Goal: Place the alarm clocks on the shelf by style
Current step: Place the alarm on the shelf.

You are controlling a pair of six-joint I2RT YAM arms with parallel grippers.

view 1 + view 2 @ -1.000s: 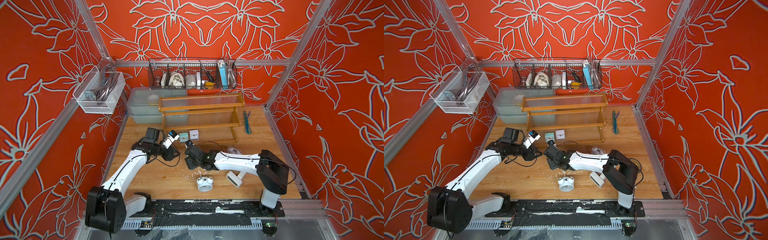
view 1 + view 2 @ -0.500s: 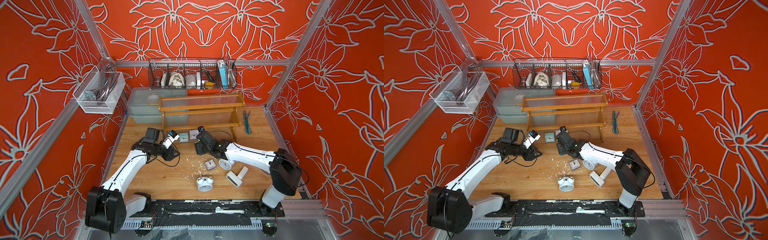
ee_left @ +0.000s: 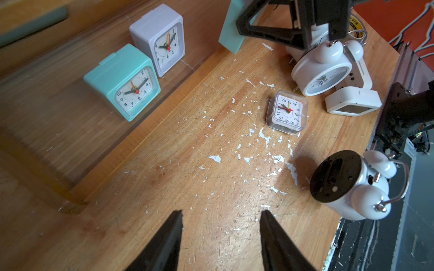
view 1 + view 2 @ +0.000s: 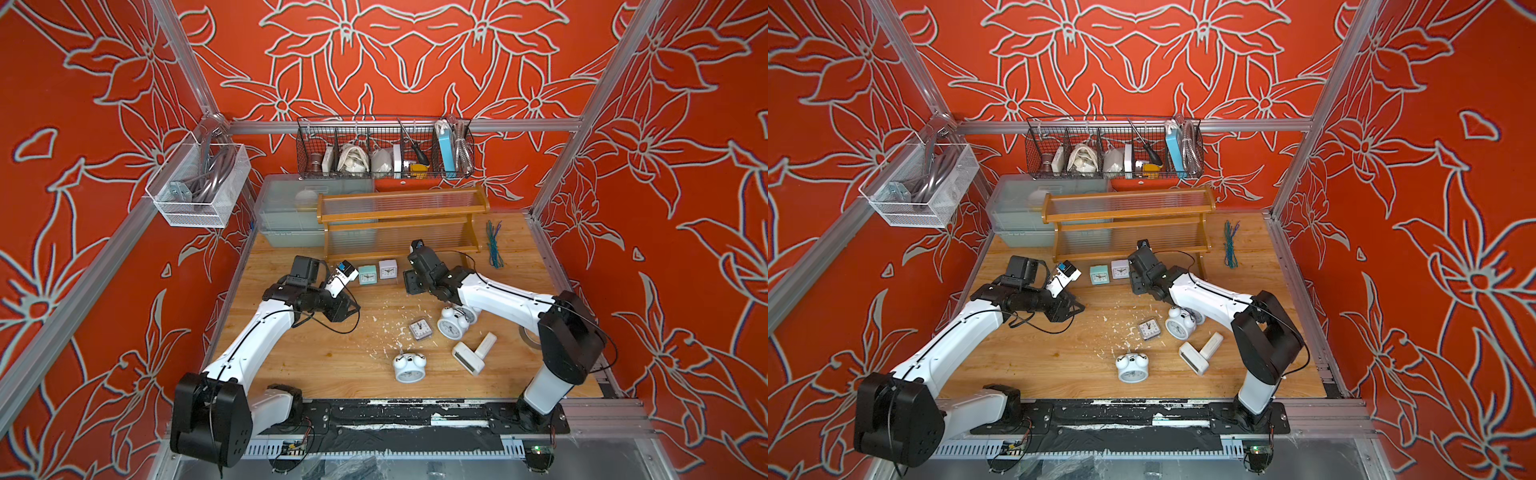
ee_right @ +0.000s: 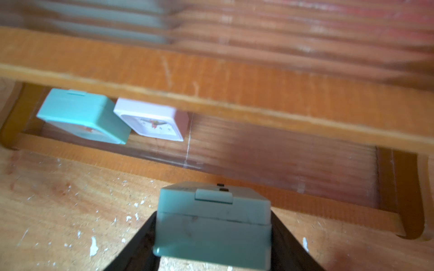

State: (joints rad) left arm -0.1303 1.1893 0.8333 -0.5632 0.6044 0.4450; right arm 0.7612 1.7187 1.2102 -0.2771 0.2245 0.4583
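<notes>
Up at the lowest tier of the shelf (image 4: 399,214), the right tool (image 5: 212,237) is clamped on a teal square alarm clock (image 5: 212,211), with the jaws spread only as wide as the clock's body, one on each side. That's the change. A second ago this arm was stretched low over the middle of the surface (image 4: 332,357) among the loose clocks, and since then the clock has been lifted and swung across to the shelf. It's held just short of the tier's front rail and hasn't been set down. The wrist view is smeared over the shelf, but the jaws' contact with the clock is clear.

Already parked upright on that tier, side by side, are a second teal clock (image 4: 367,274) and a white square clock (image 4: 387,269). The carried one is lined up beside the white one. So the square style looks to be grouped on the bottom tier, and this would be number three.

Left on the surface are a clear-cased square clock (image 3: 287,112), three twin-bell clocks (image 4: 409,368) (one half hidden under the right arm) and two white digital clocks (image 4: 467,358) lying together. The upper tiers are bare.

The left tool (image 3: 220,212) hasn't been moved. It's hung over the surface, partly open, with nothing gripped.
</notes>
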